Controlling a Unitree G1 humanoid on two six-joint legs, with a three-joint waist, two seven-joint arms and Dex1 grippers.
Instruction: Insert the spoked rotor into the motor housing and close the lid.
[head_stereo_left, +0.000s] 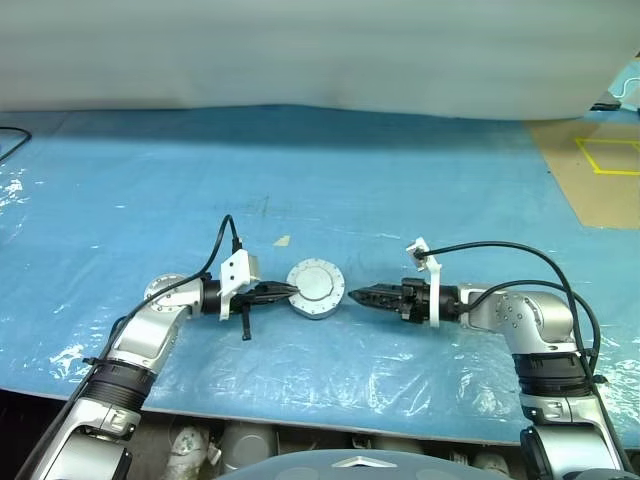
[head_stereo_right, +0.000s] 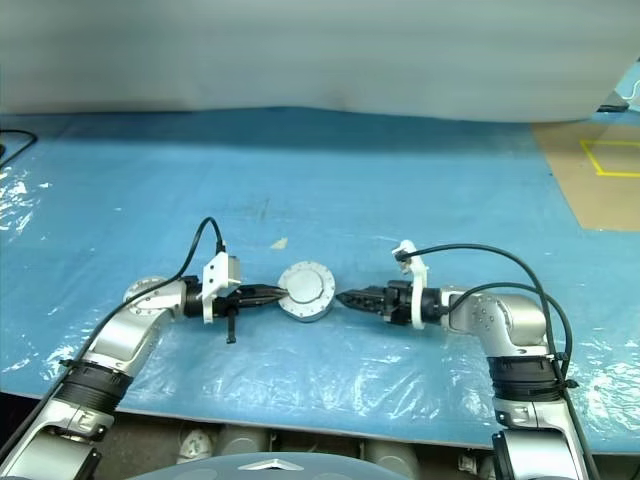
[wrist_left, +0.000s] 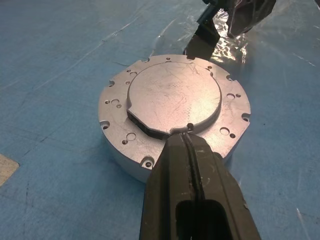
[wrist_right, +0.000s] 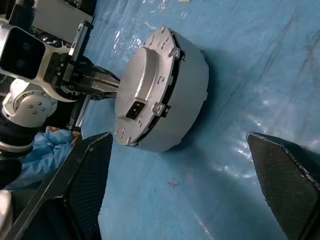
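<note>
Jaws of the left gripper are clenched together with nothing between them, and their tip is pressed on the edge of the raised centre of the lid. Jaws of the right gripper are spread wide and nothing is grasped; this gripper is seen just beside the motor housing, on the side opposite to the left gripper.

The motor housing is placed on the blue surface, between the two grippers. The lid is already seated on top of it, plain silver face up. The spoked rotor is not pointed out, and it is judged to be closed inside.

The step in hand is judged to be the last one: the lid is pushed down and checked. For the next move, an even press on the lid is probably needed, while the housing is kept from sliding.

The housing is round and squat, so no long axis is found across it; its axis is pointed upward, away from the surface.
</note>
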